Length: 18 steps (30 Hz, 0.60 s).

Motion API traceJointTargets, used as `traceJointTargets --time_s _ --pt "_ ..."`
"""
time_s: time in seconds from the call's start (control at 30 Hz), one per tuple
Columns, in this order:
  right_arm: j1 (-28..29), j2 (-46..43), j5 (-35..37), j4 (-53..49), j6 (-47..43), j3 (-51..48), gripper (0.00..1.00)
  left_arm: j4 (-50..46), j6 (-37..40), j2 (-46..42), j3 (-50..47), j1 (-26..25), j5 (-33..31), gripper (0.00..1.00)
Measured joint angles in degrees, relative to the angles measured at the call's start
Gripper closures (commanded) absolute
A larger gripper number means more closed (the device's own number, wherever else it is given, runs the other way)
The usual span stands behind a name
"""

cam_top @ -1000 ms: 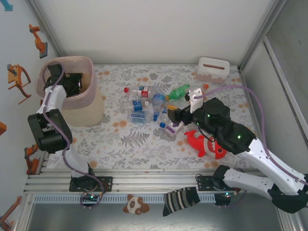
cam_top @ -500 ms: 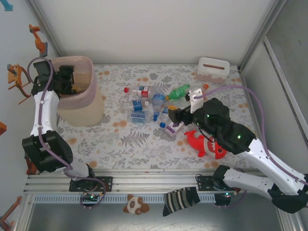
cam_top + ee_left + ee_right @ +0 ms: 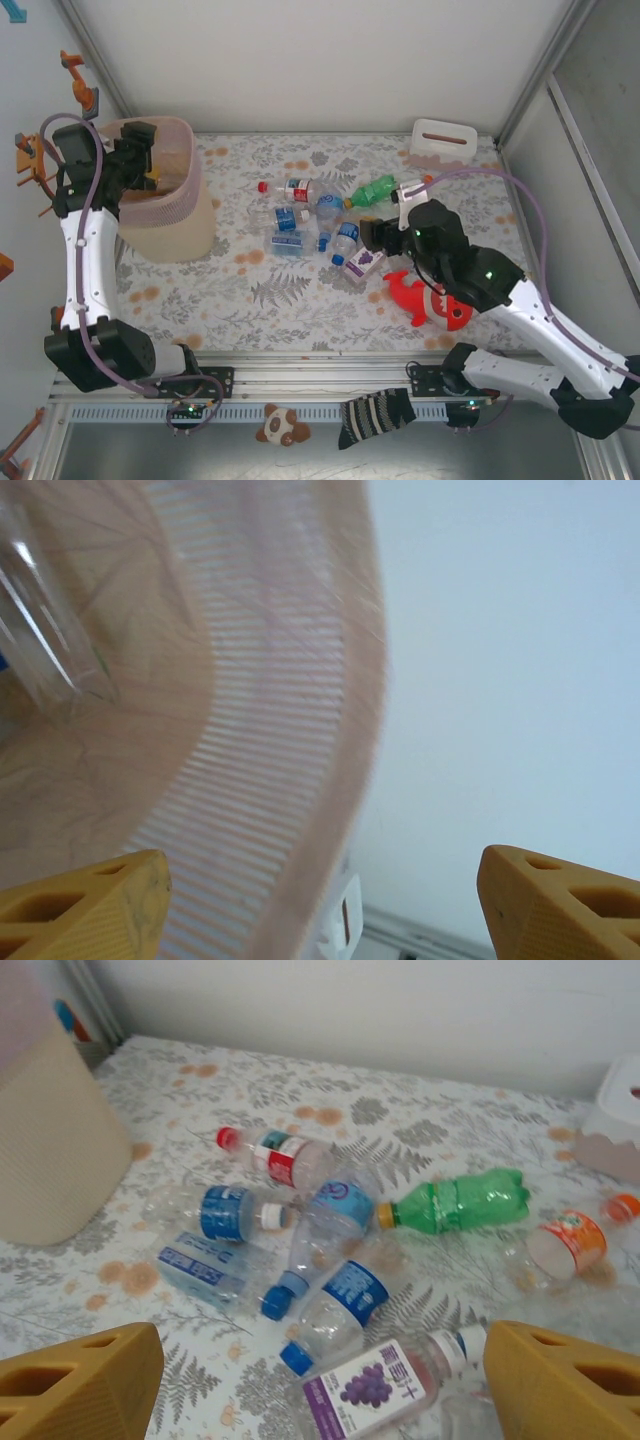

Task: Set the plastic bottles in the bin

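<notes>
Pink bin [image 3: 170, 215] at the desk's far-left corner sits under the left jaws, open and empty. Right jaws, open too, hover over the plastic bottles [image 3: 310, 215] mid-desk; next likely means lowering onto the grape-labelled bottle [image 3: 385, 1385] and closing.

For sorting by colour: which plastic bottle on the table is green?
The green plastic bottle with the yellowish cap; the other bottles around it look clear.

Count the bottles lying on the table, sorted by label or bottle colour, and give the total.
Blue-label bottles: 4
Red-label bottle: 1
Purple-label bottle: 1
Orange-label bottle: 1
Green bottle: 1
Total: 8
</notes>
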Motion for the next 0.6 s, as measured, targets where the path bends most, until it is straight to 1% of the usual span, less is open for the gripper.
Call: traceJointTargets --time_s 0.3,0.47,0.6 --pt "-7.45 5.22 -3.15 -5.70 10.08 -0.11 0.21 0.00 12.07 -7.50 -1.40 -3.91 2.32 0.21" --pt "-7.96 9.11 -2.99 -7.23 19.02 -1.07 0.21 -0.09 17.73 -11.50 -4.33 -6.25 3.08 0.23" --pt "-7.89 15.52 -2.08 -9.25 28.22 -1.03 0.19 0.09 20.44 -14.99 -8.28 -7.67 3.19 0.23"
